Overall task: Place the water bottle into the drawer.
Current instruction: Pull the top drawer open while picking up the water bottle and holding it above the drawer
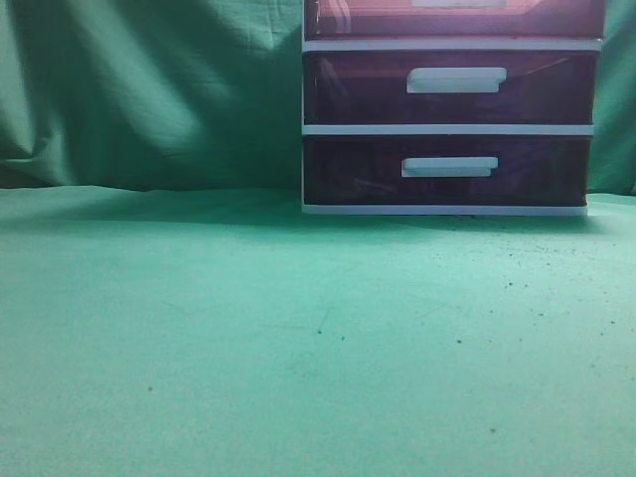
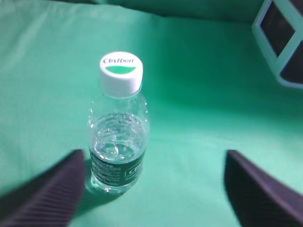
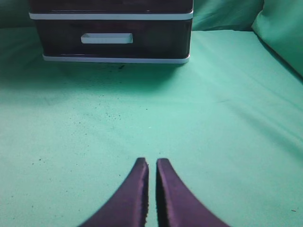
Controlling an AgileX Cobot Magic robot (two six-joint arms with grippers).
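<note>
Leftmost in the left wrist view, the left tool (image 2: 154, 189) stood with its dark fingers (image 2: 45, 194) spread wide at the lower corners. The water bottle (image 2: 117, 127) stood upright on the green desk (image 2: 199, 94) at centre-left, white cap up, just beside the left-hand finger. Rightward, the exterior view showed the white-framed chest (image 1: 449, 129) at upper right, its uppermost drawer (image 1: 452, 18) pushed in. The right tool (image 3: 152, 165) had its fingers pressed together, gripping nothing.
</note>
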